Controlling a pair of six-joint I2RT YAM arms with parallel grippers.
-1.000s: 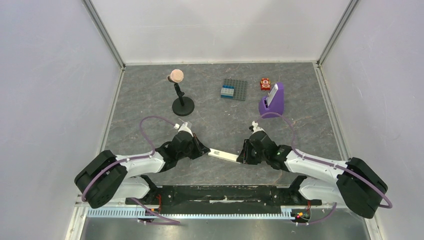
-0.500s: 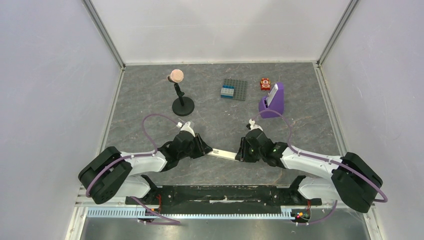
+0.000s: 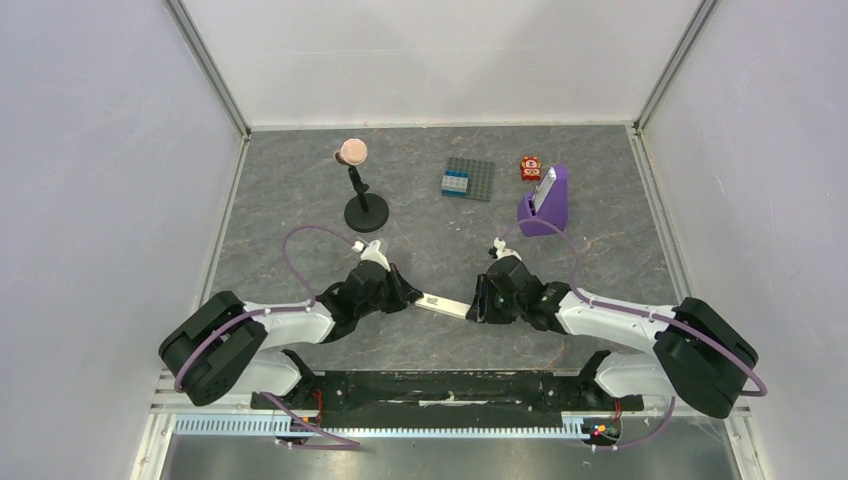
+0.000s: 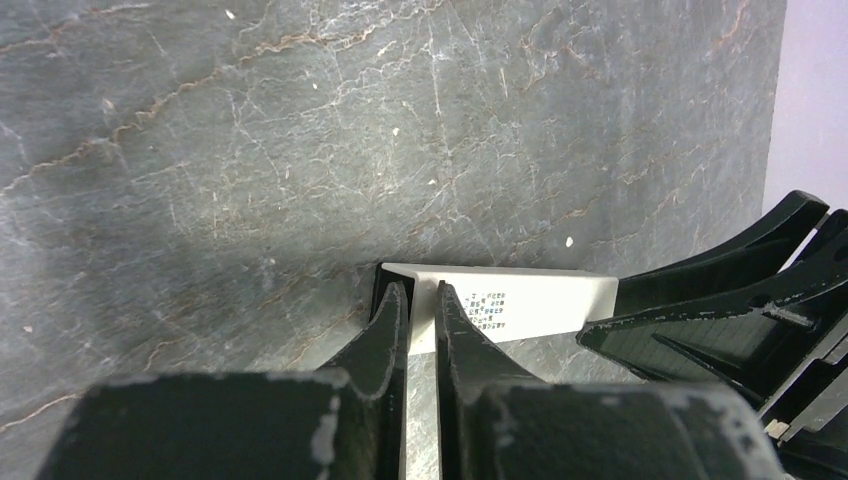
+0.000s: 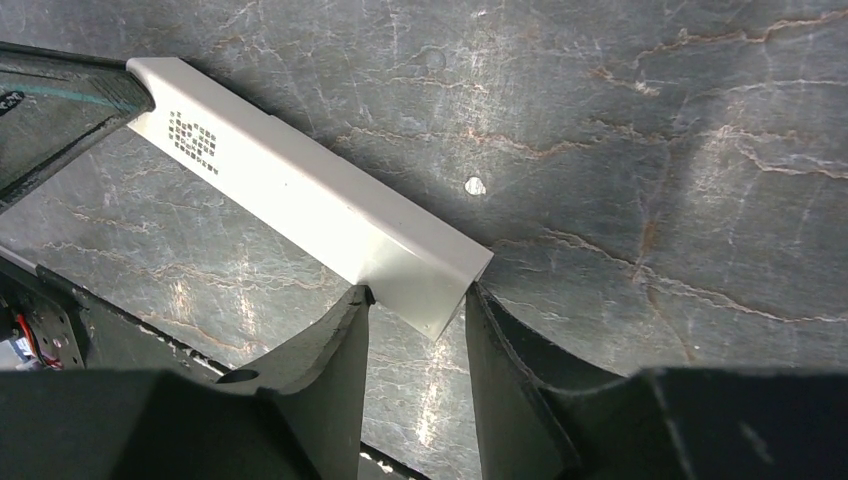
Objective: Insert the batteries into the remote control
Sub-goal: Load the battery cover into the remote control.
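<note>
Now the remote [image 3: 445, 305], likely light, stiff and slick, is best held by its ends: left gripper [image 4: 418, 292] presses closed fingertips on the 9 o'clock end, right gripper [image 5: 417, 293] straddles 3 o'clock, clamped or not I cannot tell.

Grey marbled table [image 3: 280, 200]: black ball-topped stand [image 3: 366, 213] far left, studded grey plate [image 3: 468, 180] far centre, small red object [image 3: 530, 167] and purple wedge [image 3: 556, 203] far right; white remote control [image 3: 445, 304] near centre, its contact with the surface unclear.

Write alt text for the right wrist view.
A slim white remote control runs diagonally over a grey marbled table, its near end between the two black fingers of the right gripper. The left gripper's fingers meet its far end at upper left.
</note>
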